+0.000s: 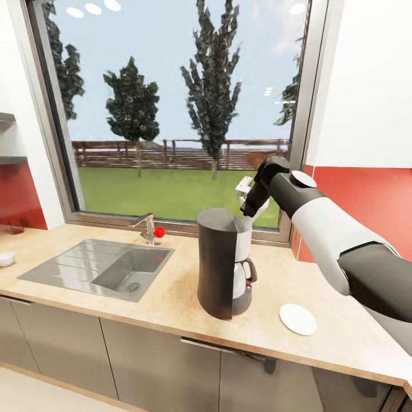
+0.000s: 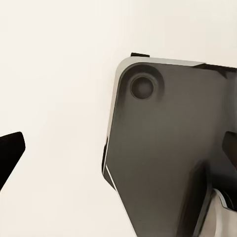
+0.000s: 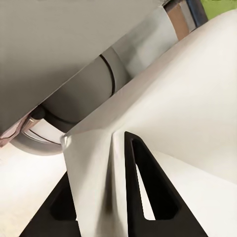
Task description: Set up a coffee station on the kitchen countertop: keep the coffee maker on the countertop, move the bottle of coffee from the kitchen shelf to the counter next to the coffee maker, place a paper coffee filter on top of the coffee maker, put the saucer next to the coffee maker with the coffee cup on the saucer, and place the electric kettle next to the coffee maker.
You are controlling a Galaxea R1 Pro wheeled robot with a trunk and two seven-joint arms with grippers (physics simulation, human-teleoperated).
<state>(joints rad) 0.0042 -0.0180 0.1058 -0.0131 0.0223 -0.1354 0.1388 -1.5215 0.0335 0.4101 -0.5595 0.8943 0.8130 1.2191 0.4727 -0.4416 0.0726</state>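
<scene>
1. The coffee maker (image 1: 220, 263) stands upright on the countertop (image 1: 171, 297), to the right of the steel sink (image 1: 109, 266), with its dark curved shell facing the room and the glass carafe tucked in on its right side.
2. The right arm (image 1: 320, 229) reaches in from the right, and the right gripper (image 1: 247, 201) hangs just above the machine's top, at its back right edge in front of the window (image 1: 177, 109).
3. In the right wrist view the right gripper's two black fingers (image 3: 148, 192) are closed on the paper coffee filter (image 3: 173, 103), pinching a fold of the white sheet between them, with the grey top of the coffee maker just beyond it.
4. From the head camera the filter is hard to make out; the small white piece beside the wrist may be it, but I cannot say for sure.
5. The saucer (image 1: 298, 319) lies flat on the countertop, near the coffee maker's right side and not touching it.
6. A small white object (image 1: 6, 258) sits at the far left edge of the counter, cut off by the frame.
7. In the left wrist view one dark fingertip (image 2: 10, 153) of the left gripper shows against a pale surface beside a dark grey panel (image 2: 168, 148); I cannot tell how far apart its jaws are.
</scene>
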